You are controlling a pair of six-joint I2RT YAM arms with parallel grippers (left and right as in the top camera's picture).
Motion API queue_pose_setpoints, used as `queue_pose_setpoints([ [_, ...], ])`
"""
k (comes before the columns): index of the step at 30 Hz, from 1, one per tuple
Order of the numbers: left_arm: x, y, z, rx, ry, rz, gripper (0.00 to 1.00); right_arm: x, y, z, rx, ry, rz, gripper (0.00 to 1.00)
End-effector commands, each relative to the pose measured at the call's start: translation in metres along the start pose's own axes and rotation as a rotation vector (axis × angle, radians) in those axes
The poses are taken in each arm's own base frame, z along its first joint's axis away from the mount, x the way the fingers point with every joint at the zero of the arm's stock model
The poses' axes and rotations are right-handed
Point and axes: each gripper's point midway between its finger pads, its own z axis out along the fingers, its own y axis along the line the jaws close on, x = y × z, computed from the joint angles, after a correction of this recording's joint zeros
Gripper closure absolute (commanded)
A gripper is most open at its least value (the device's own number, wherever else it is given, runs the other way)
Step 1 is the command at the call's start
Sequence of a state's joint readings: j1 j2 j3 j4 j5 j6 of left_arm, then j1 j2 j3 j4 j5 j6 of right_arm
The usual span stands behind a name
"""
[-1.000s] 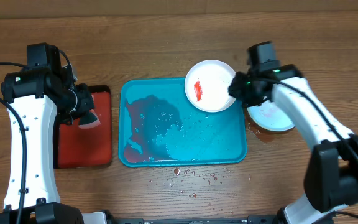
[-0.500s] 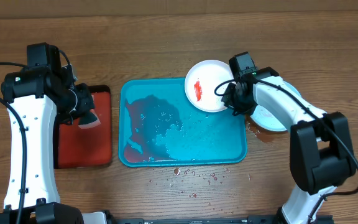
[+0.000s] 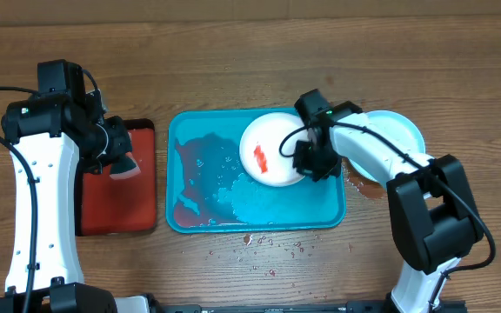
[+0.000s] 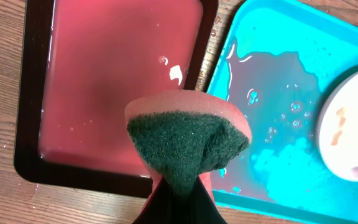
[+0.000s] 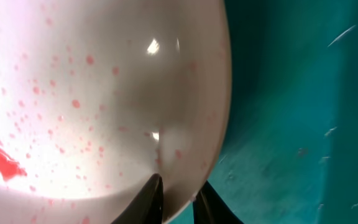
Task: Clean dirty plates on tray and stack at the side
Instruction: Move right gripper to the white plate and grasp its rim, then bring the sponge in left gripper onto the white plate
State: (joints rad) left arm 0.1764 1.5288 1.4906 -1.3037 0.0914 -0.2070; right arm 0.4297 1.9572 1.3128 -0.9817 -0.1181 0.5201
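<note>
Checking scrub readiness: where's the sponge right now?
Overhead view: the sponge is on the table's left side, pinched in the left gripper above the red tray's right half, just left of the turquoise tray.

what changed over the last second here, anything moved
The right gripper, holding the white plate by its rim, carried it from the far right corner of the blue tray leftward and nearer, toward the middle, uncovering most of the light-blue plate beside the tray. The left gripper with the sponge over the red tray stayed put.
</note>
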Motion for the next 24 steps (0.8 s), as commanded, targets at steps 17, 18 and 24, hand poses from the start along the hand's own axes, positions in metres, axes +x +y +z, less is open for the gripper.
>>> queue_pose_setpoints([
  [17,0.001,-0.009,-0.002,0.019,-0.011,0.012,0.96,-0.016,0.023,-0.05,-0.021,-0.094,-0.293,0.4],
  [18,0.002,-0.011,-0.002,0.02,-0.01,0.021,0.96,-0.021,0.021,-0.047,-0.022,-0.097,-0.307,0.41],
  [24,0.006,-0.036,-0.001,0.042,-0.017,0.1,0.96,-0.023,0.013,-0.021,-0.018,-0.063,-0.312,0.51],
])
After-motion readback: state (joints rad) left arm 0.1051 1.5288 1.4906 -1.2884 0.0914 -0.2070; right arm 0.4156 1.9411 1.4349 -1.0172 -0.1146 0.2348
